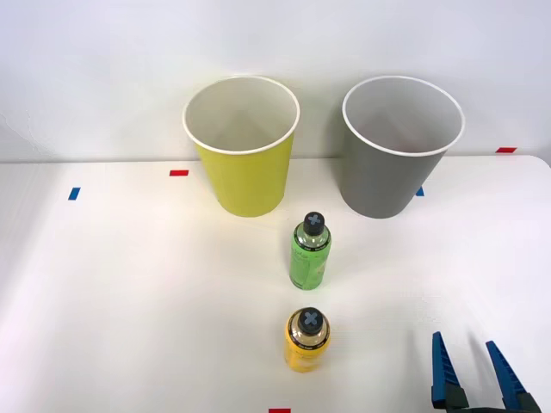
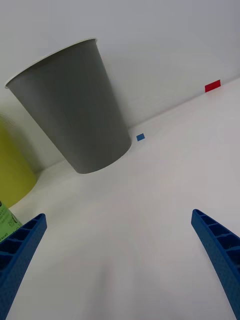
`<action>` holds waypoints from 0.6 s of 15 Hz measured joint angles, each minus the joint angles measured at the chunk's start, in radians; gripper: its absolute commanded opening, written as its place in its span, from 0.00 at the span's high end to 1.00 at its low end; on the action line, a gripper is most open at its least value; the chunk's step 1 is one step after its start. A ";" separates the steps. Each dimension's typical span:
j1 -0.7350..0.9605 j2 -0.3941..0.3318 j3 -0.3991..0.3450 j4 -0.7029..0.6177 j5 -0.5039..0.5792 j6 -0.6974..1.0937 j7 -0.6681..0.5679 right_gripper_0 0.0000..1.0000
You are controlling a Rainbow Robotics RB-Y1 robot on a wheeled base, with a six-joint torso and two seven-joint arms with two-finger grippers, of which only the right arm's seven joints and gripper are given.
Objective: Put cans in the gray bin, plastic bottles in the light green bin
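Note:
The light green bin (image 1: 242,148) stands at the back, left of centre, and the gray bin (image 1: 400,148) stands to its right; both are upright with white insides. Two plastic bottles with black caps stand upright in front of them: a green one (image 1: 310,251) and, nearer the front, a yellow one (image 1: 306,339). My right gripper (image 1: 473,361) is open at the front right, well right of the yellow bottle, with nothing between its fingers. The wrist view faces the gray bin (image 2: 75,110), with the light green bin (image 2: 12,170) and the green bottle (image 2: 6,220) at the edge. The cans are out of view.
Small red and blue tape marks (image 1: 178,173) dot the white table (image 1: 129,301), including one at the front edge (image 1: 279,410). A white wall rises right behind the bins. Bare table lies between my gripper and the gray bin.

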 measured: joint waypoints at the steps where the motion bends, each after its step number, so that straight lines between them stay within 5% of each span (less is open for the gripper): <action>1: 0.000 0.000 0.000 0.000 0.000 0.000 0.000 0.00; 9: 0.000 0.000 0.000 0.000 0.000 0.000 0.000 0.00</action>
